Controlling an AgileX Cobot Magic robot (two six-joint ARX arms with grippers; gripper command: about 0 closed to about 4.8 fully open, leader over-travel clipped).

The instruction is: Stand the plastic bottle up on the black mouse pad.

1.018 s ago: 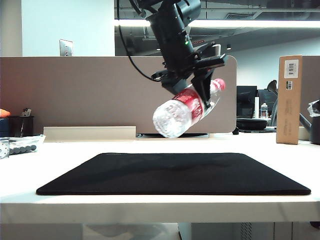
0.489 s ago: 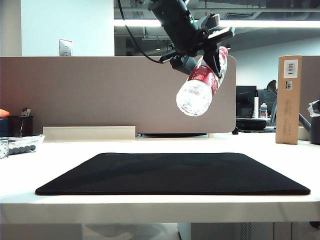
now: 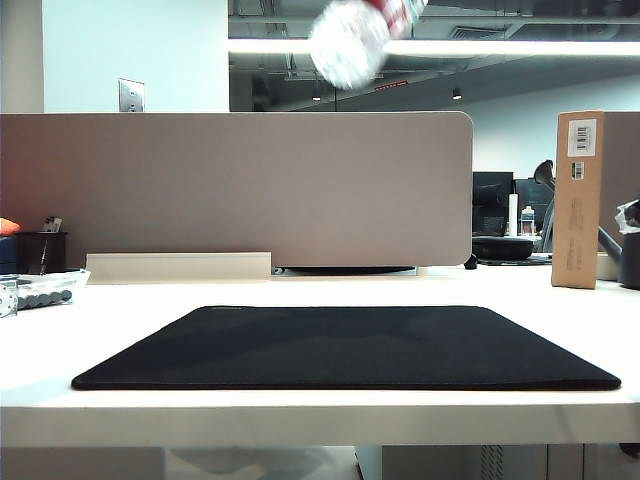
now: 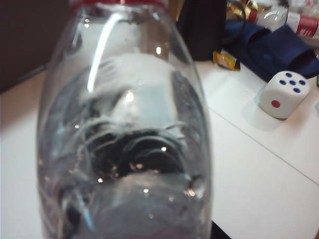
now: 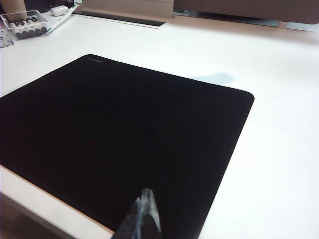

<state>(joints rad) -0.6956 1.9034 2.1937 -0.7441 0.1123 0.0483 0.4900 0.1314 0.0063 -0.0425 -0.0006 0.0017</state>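
Your left gripper – itself unseen – grips the plastic bottle [image 3: 352,38] high above the black mouse pad [image 3: 345,346], which lies bare; standing remains. Right gripper [image 5: 141,219] hovers by the pad's near edge, jaws shut

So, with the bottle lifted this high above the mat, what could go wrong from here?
1. The plastic bottle hangs tilted at the top edge of the exterior view, far above the black mouse pad; a slip from the left gripper would likely make it bounce or roll.
2. It is not upright, so lowering it like this could tip it over.
3. The right gripper waits near the pad's edge and may be in the way.
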